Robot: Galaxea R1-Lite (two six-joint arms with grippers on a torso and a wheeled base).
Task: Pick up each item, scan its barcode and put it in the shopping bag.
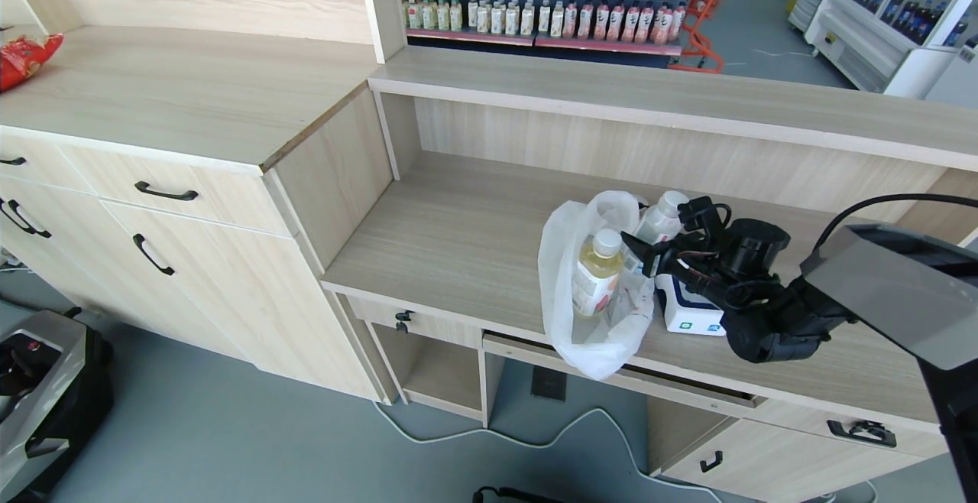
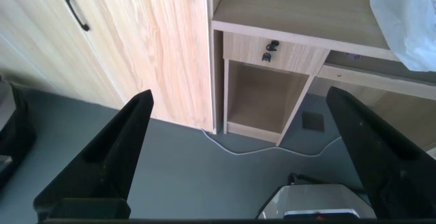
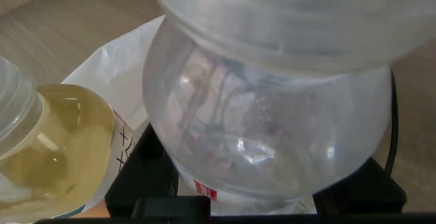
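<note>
A white shopping bag [image 1: 561,258] stands open on the lower counter [image 1: 458,243] with a yellow drink bottle [image 1: 597,274] upright inside it. My right gripper [image 1: 649,247] is shut on a clear bottle [image 1: 659,222] with a white cap, held tilted at the bag's right rim. The right wrist view has that clear bottle [image 3: 266,115] between the fingers, with the yellow bottle [image 3: 54,149] and the bag [image 3: 116,67] beside it. A white and blue scanner [image 1: 688,313] sits on the counter just under the right gripper. My left gripper [image 2: 238,101] hangs open over the floor, facing the cabinet.
A red snack bag [image 1: 23,60] lies on the higher counter at the far left. Drawers and doors with black handles [image 1: 164,193] front the left cabinet. An open cubby [image 2: 262,101] sits under the counter's edge. Store shelves of bottles [image 1: 542,17] stand behind.
</note>
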